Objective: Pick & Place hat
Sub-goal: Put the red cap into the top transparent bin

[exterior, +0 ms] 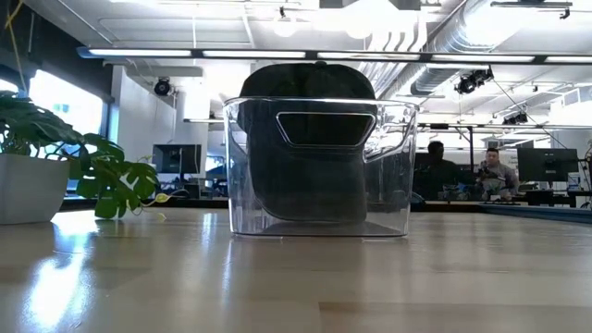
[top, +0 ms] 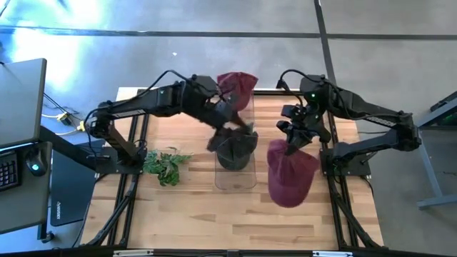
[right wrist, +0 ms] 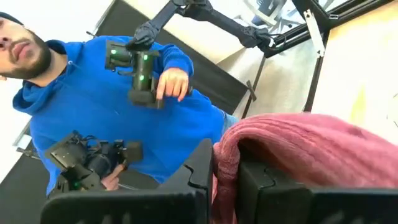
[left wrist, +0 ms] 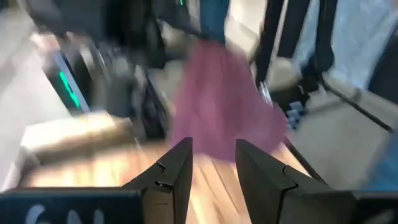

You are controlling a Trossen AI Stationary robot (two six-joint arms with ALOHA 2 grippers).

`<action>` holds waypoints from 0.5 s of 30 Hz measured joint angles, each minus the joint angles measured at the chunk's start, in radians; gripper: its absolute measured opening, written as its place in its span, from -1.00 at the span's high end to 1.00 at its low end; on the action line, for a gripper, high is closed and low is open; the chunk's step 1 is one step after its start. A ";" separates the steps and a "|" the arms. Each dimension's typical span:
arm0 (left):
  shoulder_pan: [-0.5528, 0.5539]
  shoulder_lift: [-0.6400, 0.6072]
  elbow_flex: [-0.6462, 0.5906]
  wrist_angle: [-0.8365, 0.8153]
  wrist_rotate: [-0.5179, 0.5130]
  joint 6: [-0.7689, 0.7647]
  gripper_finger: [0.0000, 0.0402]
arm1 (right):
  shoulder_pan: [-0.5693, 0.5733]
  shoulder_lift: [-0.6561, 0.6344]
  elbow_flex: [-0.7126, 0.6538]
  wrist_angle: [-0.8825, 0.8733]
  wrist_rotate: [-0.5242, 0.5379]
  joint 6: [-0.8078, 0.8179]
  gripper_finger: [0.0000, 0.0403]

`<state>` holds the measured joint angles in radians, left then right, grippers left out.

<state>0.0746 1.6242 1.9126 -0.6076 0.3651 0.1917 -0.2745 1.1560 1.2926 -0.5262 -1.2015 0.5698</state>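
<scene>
A clear plastic bin [top: 235,178] [exterior: 319,166] stands mid-table with a dark hat [top: 237,148] [exterior: 310,148] inside it. One maroon hat [top: 237,86] lies at the bin's far end. My right gripper [top: 294,139] [right wrist: 225,171], right of the bin, is shut on a second maroon hat [top: 291,177] [right wrist: 311,149]. My left gripper [top: 230,123] [left wrist: 212,168] hovers over the bin's far half, open, with nothing between its fingers. Neither gripper shows in the low view. My right gripper pinches a rolled edge of the maroon hat [right wrist: 225,158] between its two fingers. In the high view the rest of the hat spreads from the gripper toward the table's near edge. Whether it rests on the table, I cannot tell.
A potted plant [top: 166,164] [exterior: 55,166] stands left of the bin. A person in a blue hoodie [right wrist: 93,106] stands by the table, holding control arms. Bare wood [top: 214,221] lies along the near edge. A laptop and desk [top: 21,107] are off to the left.
</scene>
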 joint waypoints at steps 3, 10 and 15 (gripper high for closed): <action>-0.002 0.050 0.010 0.131 0.044 0.008 0.31 | 0.000 0.000 0.000 0.000 0.027 0.024 0.88; -0.003 0.133 0.002 0.189 0.176 -0.010 -0.05 | 0.000 -0.004 0.000 0.010 0.071 0.073 0.82; -0.003 0.183 0.010 0.245 0.170 -0.030 -0.16 | 0.000 -0.010 0.001 0.017 0.069 0.078 0.88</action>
<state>0.0719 1.8073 1.9224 -0.3625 0.5351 0.1619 -0.2741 1.1459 1.2940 -0.5095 -1.1320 0.6482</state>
